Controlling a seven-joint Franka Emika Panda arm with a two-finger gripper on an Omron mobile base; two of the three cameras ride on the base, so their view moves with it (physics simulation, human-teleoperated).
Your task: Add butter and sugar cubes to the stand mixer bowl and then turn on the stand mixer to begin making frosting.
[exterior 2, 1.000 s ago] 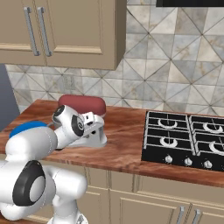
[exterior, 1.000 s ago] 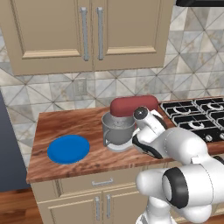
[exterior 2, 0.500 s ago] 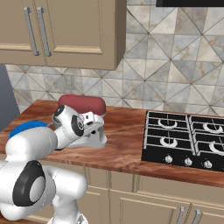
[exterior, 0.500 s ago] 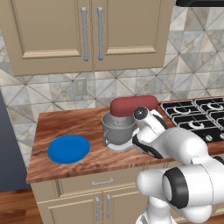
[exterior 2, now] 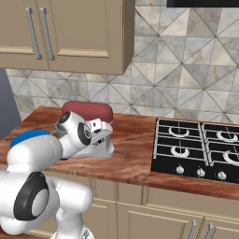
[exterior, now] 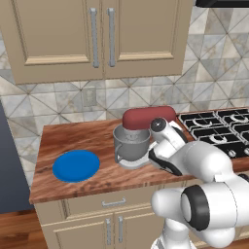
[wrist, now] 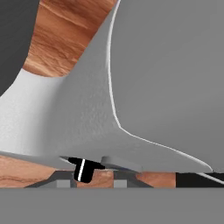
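Hand view: light grey base and column of the stand mixer point(wrist: 166, 78) directly ahead, its dark knob point(wrist: 83, 168) just above the gripper point(exterior 2: 106, 131), whose jaws are apart. Stand mixer bowl point(exterior: 130, 144) sits mid-worktop under the red head, blue plate point(exterior: 76, 165) near the worktop's left edge. No legible writing.

A wooden countertop point(exterior: 73, 138) is carried by beige base cabinets. On it, toward its left end, a flat round blue plate point(exterior: 76, 166) is laid. Near its middle the stand mixer point(exterior: 146, 119) is set, with the stand mixer bowl point(exterior: 130, 144) seated on its light grey base. At the right end, a black gas cooktop point(exterior 2: 198, 147) is set into the surface.
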